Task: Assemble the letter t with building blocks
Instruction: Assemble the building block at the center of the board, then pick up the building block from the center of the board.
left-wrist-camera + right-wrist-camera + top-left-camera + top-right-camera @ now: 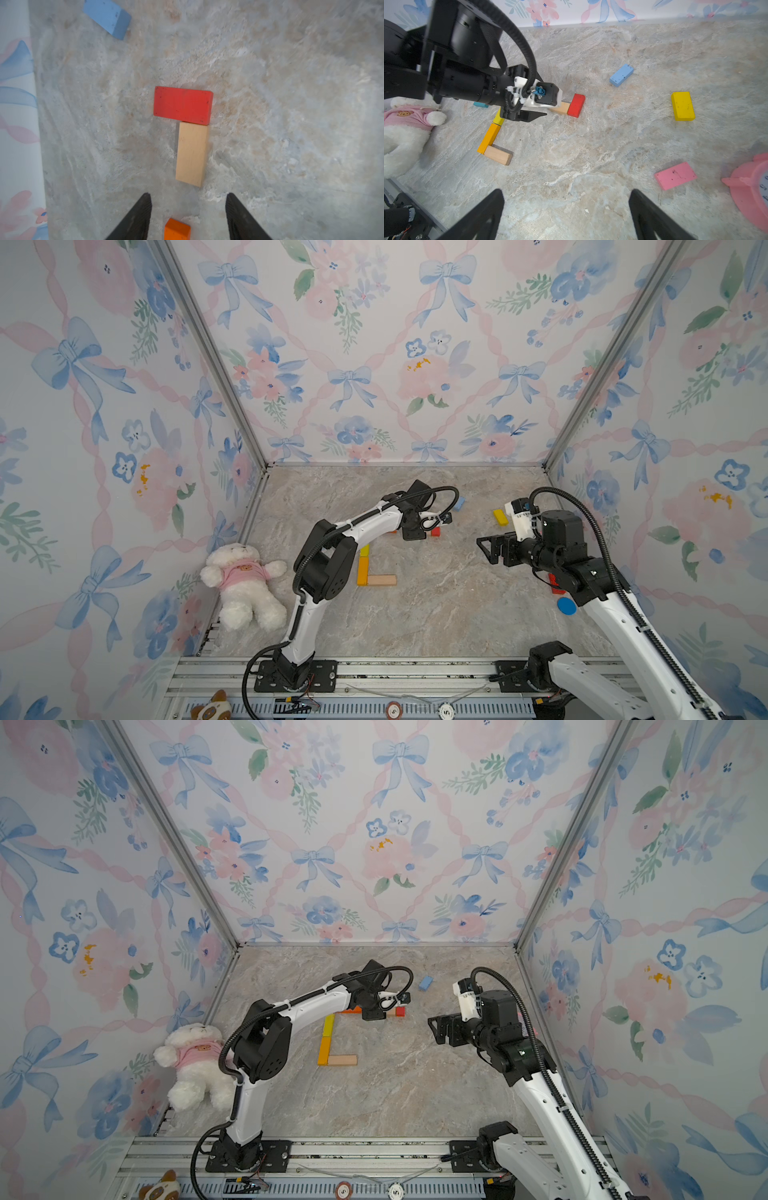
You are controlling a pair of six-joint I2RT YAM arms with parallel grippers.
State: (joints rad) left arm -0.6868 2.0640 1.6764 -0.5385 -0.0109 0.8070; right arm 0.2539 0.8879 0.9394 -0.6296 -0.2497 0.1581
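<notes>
Ten building blocks at least, on the marble-patterned bench (pixel 591 145).

1. Stem, left of bench centre: yellow wooden brick (pixel 498 119) and amber wooden brick (pixel 489 138) end to end, running front to back. A bare wooden brick (pixel 498 154) turns off the front end, touching. I take it for the t's hooked foot.
2. Crossbar, at the stem's back end: orange wooden brick (pixel 176 229), then a second bare wooden brick (pixel 192 153) with a gap between them. A red wooden brick (pixel 182 105) lies crosswise, touching its far end. The gap probably needs closing.
3. Teal brick (pixel 480 104): mostly hidden behind my left arm.
4. Spares: light blue wooden brick (pixel 621 74) near the back edge, loose yellow brick (pixel 682 106) towards the right edge, pink wooden brick (pixel 675 175) beside the pink plastic alarm clock (pixel 747 187).
5. My left tool (pixel 188 195): fingers apart, straddling the orange brick without touching it, gripping nothing.
6. My right tool (pixel 566 191): spread wide, empty, hovering clear of the figure, likely so as not to disturb it.
7. White plush bear in a pink shirt (pixel 243 585), by the left edge.

Writing: none on the bricks. The shirt carries a small bear motif. The clock's markings are cut off and unreadable.
</notes>
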